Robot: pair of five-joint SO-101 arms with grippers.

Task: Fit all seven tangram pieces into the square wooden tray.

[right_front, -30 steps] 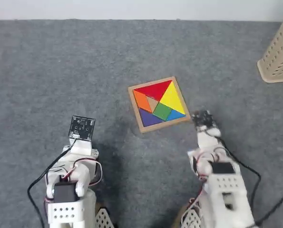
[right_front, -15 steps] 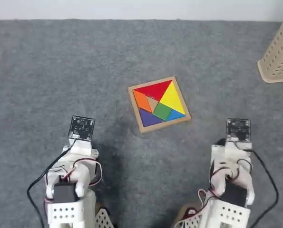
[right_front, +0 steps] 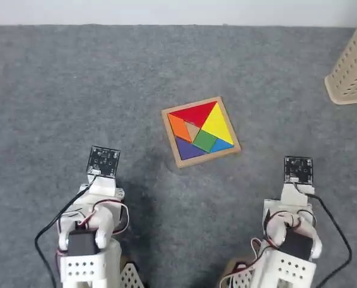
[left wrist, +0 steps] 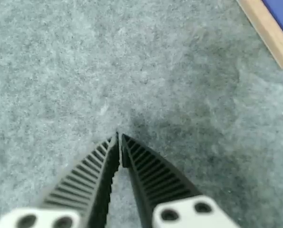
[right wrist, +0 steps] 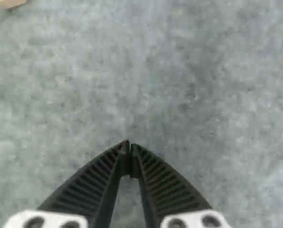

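The square wooden tray (right_front: 173, 149) lies turned at an angle in the middle of the grey carpet, filled with red, yellow, orange, green, blue, purple and tan pieces. A corner of the tray (left wrist: 267, 33) shows in the left wrist view with a bit of the purple piece. My left gripper (left wrist: 118, 137) is shut on nothing, low over bare carpet, pulled back to the near left of the tray. My right gripper (right wrist: 129, 144) is also shut and empty, over carpet to the near right of the tray. In the high view the two arms (right_front: 100, 186) (right_front: 295, 192) sit folded back near the front edge.
A beige perforated basket (right_front: 351, 66) stands at the far right edge. The carpet (right_front: 76, 90) stretches bare around the tray on all sides.
The right arm has drawn back from the tray's near right corner and swung rightward, settling folded at the front right. The left arm has not moved.
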